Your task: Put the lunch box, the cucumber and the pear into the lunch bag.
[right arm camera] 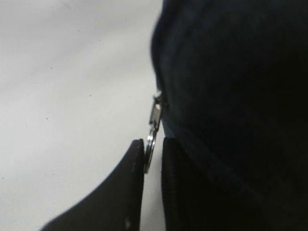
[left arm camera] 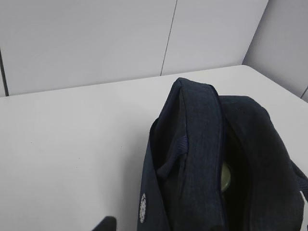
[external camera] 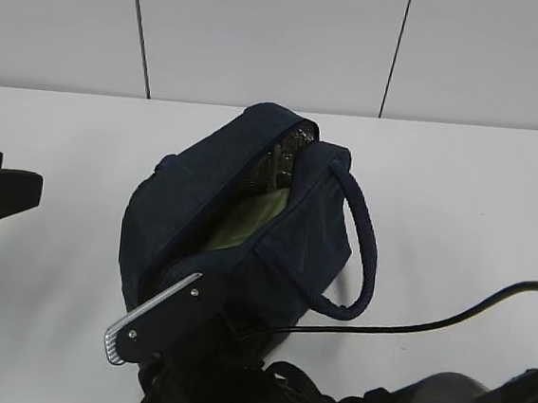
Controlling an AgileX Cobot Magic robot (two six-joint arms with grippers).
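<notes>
The navy lunch bag stands mid-table with its zipper open and silvery lining showing. The sage-green lid of the lunch box shows inside it. In the left wrist view a pale yellow-green rounded patch shows deep in the bag; I cannot tell what it is. The cucumber and the pear are hidden. My right gripper is at the bag's near end. Its jaws are a narrow gap apart around the metal ring pull, which touches the left finger only. My left gripper is open and empty, left of the bag.
The bag's thick loop handle hangs over its right side. A black cable runs across the table at the front right. A white wall rises behind the table's far edge.
</notes>
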